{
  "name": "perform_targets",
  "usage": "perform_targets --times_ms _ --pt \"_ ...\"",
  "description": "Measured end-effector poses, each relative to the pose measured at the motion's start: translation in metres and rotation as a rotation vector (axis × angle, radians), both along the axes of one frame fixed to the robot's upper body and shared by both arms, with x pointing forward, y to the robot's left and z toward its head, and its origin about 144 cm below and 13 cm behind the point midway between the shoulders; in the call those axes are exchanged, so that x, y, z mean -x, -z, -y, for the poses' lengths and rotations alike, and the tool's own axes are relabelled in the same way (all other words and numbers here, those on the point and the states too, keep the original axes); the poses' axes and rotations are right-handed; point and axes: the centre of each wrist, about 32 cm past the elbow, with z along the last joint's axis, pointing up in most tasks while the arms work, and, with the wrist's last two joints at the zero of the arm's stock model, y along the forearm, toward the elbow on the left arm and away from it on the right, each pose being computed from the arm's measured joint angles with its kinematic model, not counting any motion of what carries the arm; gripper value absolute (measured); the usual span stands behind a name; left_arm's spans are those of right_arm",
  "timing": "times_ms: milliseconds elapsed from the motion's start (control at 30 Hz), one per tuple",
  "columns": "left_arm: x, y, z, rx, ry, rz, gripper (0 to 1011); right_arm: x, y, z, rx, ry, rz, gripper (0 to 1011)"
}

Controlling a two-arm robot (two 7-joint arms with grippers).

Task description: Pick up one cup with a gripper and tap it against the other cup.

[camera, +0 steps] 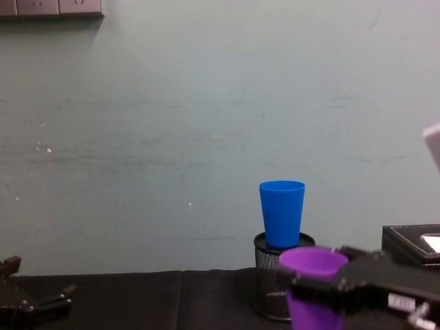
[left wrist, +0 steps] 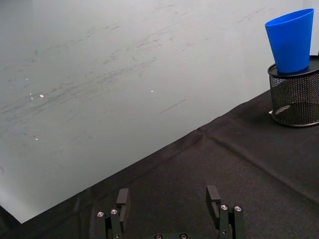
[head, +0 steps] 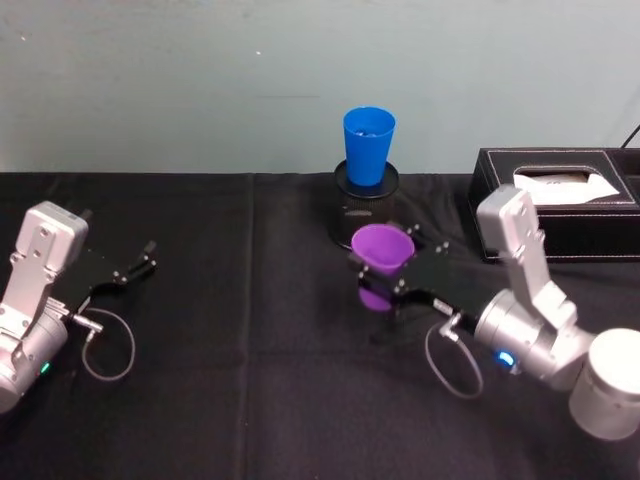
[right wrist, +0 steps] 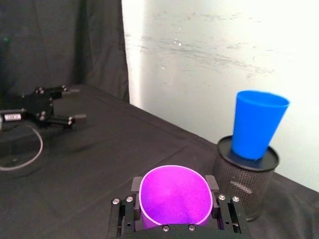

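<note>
The purple cup [head: 381,250] hangs upright above the black cloth, mouth up, with my right gripper [head: 389,262] shut on its sides; it also shows as purple cup [right wrist: 174,194] and purple cup [camera: 313,287]. The blue cup [head: 368,146] stands upright on top of a black wire-mesh pen holder [head: 365,206] just behind the purple one, apart from it; it appears too as blue cup [right wrist: 258,124], blue cup [camera: 282,212] and blue cup [left wrist: 291,40]. My left gripper [head: 130,268] rests open at the table's left, holding nothing.
A black tissue box [head: 560,197] sits at the back right, close behind my right arm. The mesh pen holder [camera: 271,285] stands near the wall. Black cloth [head: 250,380] covers the table, with bare room between the two arms.
</note>
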Motion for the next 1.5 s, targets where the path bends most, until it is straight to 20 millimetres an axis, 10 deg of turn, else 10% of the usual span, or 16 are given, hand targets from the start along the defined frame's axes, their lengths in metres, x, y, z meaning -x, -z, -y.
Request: perform_targets --times_ms 567,1500 --pt "0.0 0.0 0.0 0.0 0.0 0.0 1000 -0.004 -0.054 0.009 -0.066 -0.012 -0.002 759" --pt "0.0 0.0 0.0 0.0 0.0 0.0 1000 -0.004 -0.057 0.007 -0.054 -0.013 -0.012 759"
